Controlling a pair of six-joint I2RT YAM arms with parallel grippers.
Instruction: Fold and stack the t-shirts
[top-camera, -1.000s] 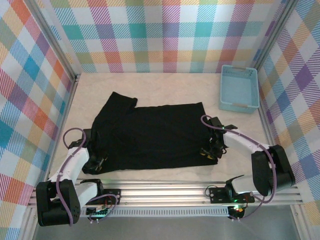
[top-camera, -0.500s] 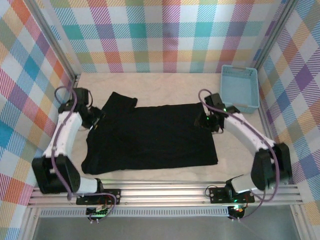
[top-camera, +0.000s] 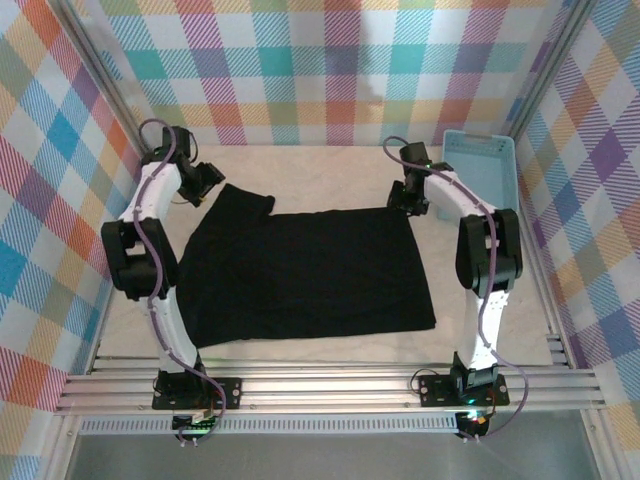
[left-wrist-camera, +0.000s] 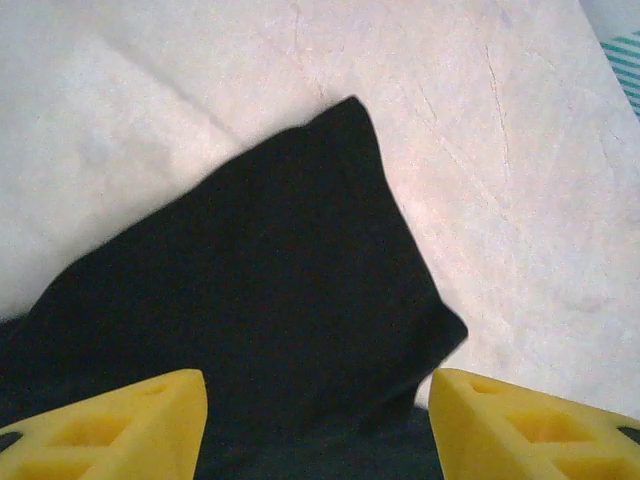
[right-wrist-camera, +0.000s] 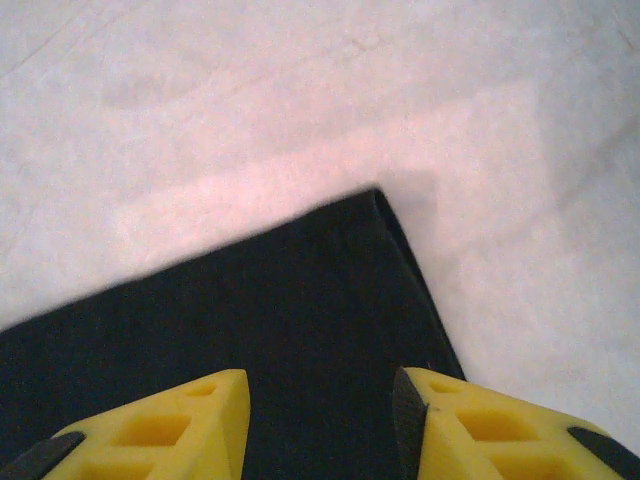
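Note:
One black t-shirt lies spread flat in the middle of the table, with a sleeve sticking out at the far left. My left gripper hovers at that sleeve. In the left wrist view the sleeve lies under the wide gap of the open left gripper, and its yellow fingers hold nothing. My right gripper is at the shirt's far right corner. In the right wrist view the corner lies below the open right gripper, not pinched.
A light-blue plastic basket stands at the back right, just right of the right arm. Plaid walls close in the table on three sides. Bare pale tabletop runs behind the shirt and along its right side.
Both arms have swung from the shirt's near corners up along its sides to its far corners. Both grippers have opened wider. The shirt lies flat as before.

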